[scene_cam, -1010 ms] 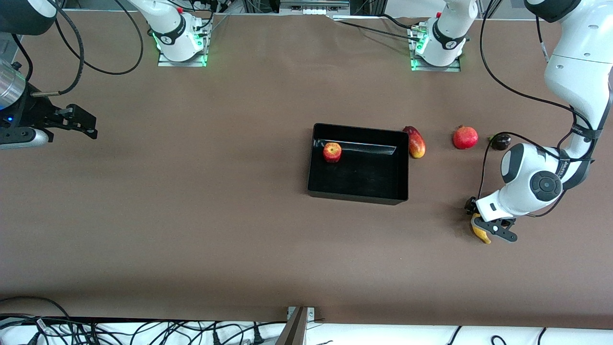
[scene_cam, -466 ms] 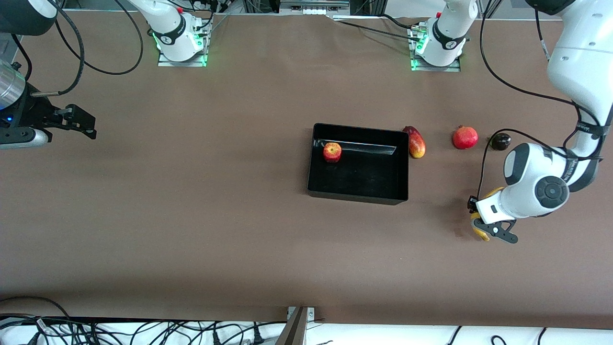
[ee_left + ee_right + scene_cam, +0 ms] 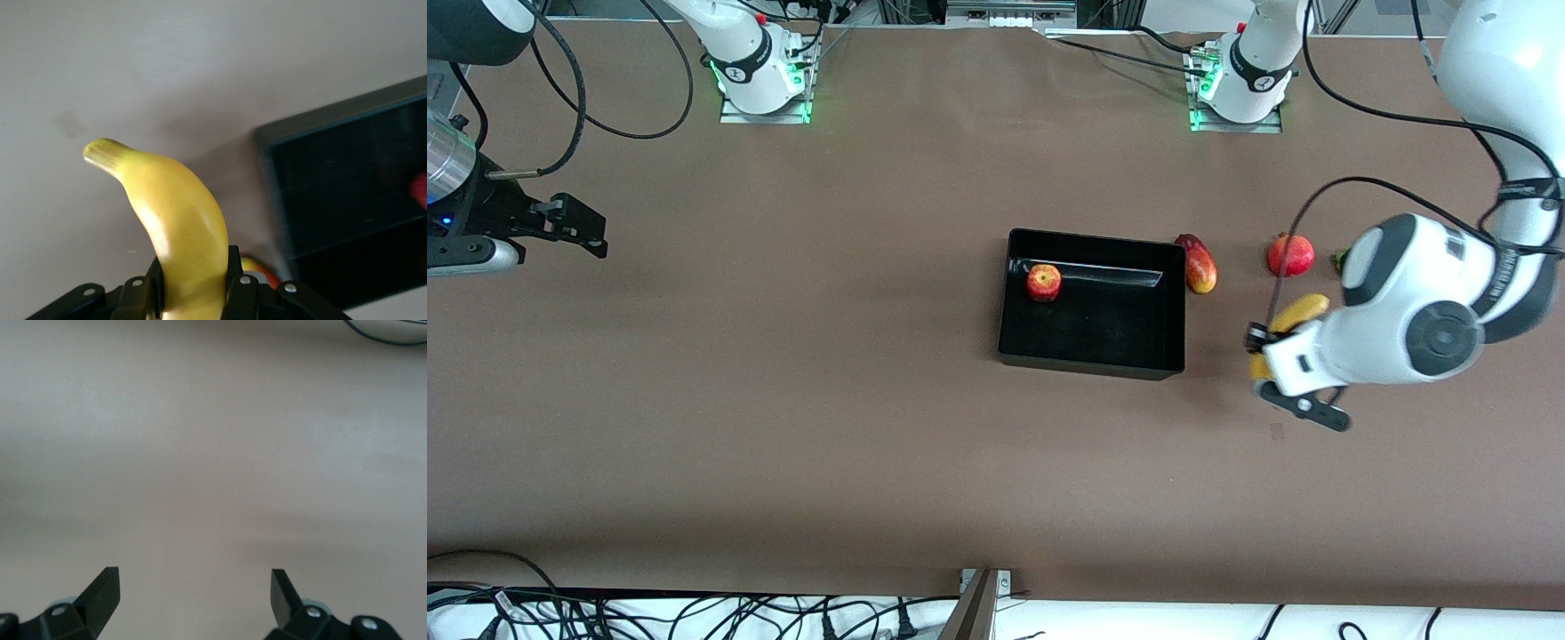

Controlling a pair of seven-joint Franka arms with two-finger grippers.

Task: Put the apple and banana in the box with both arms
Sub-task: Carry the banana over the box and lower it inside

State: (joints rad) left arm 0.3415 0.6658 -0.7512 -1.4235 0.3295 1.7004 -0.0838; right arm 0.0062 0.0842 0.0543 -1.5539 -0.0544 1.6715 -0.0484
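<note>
The yellow banana [image 3: 1298, 312] is held in my left gripper [image 3: 1276, 372], up in the air over the table between the box and the left arm's end. In the left wrist view the banana [image 3: 175, 213] sticks out from between the shut fingers of the gripper [image 3: 193, 297]. The black box [image 3: 1089, 366] sits mid-table with the apple [image 3: 1043, 282] inside, near its corner farthest from the front camera. The box's corner [image 3: 267, 143] shows in the left wrist view. My right gripper [image 3: 578, 233] waits open and empty at the right arm's end, over bare table in its wrist view [image 3: 195, 593].
An elongated red-yellow fruit [image 3: 1200, 265] lies against the box's wall toward the left arm's end. A red pomegranate [image 3: 1290, 255] lies farther that way. A dark fruit [image 3: 1339, 260] is mostly hidden by the left arm. Cables lie along the table's near edge.
My left gripper has lifted the banana off the table and carried it toward the box. The right arm has not moved.
</note>
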